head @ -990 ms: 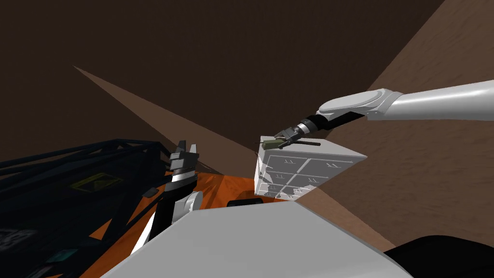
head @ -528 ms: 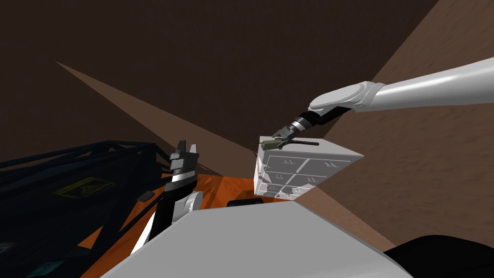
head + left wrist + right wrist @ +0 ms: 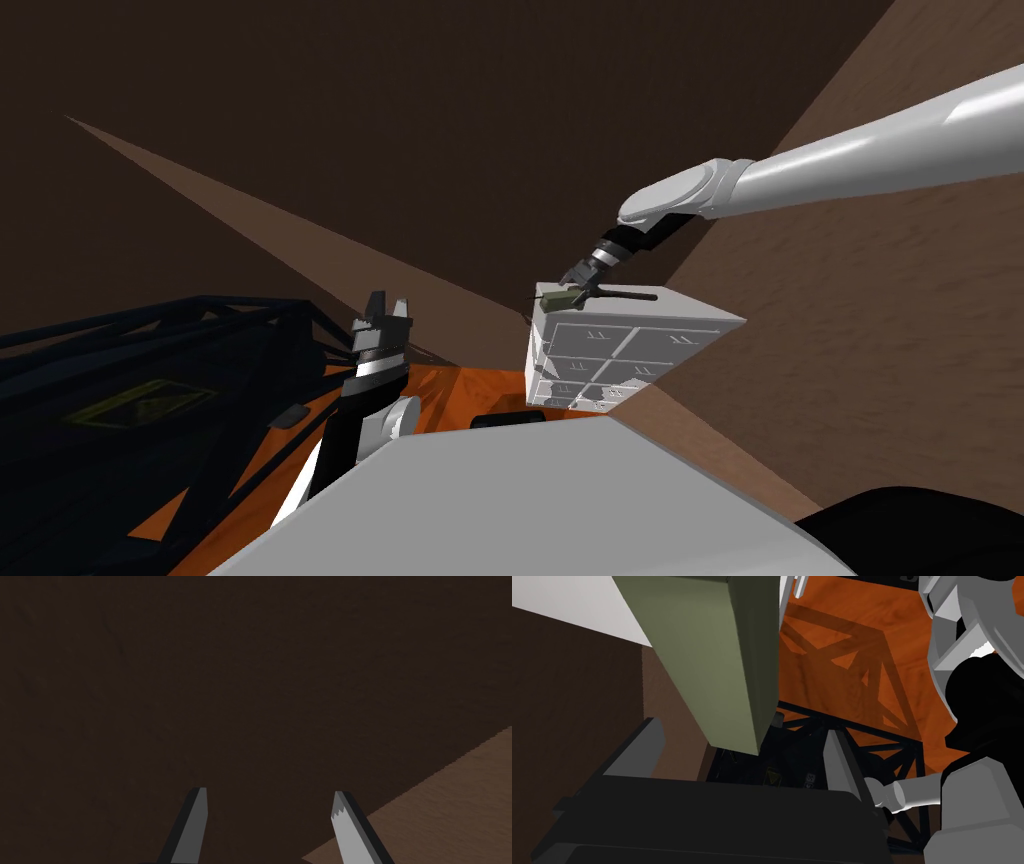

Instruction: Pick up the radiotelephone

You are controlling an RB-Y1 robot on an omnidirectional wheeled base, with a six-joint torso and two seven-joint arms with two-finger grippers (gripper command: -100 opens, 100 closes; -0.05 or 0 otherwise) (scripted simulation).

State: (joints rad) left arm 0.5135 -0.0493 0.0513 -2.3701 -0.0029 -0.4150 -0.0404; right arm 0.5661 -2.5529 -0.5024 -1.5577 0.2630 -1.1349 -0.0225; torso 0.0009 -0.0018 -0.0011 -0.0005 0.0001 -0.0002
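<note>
Olive radiotelephone atop white cabinet, within spread right claw

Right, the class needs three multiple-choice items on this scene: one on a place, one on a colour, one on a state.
1. Where is the radio? A on the floor; B on the white cabinet; C inside a drawer.
2. Its colour? A olive green; B red; C white.
3. The right gripper is: A shut on the radio; B shut, empty; C open around the radio.
Key: B, it lies on the cabinet's top; A, its olive sides show; C, gaps show between the gripper and the radio's sides.
</note>
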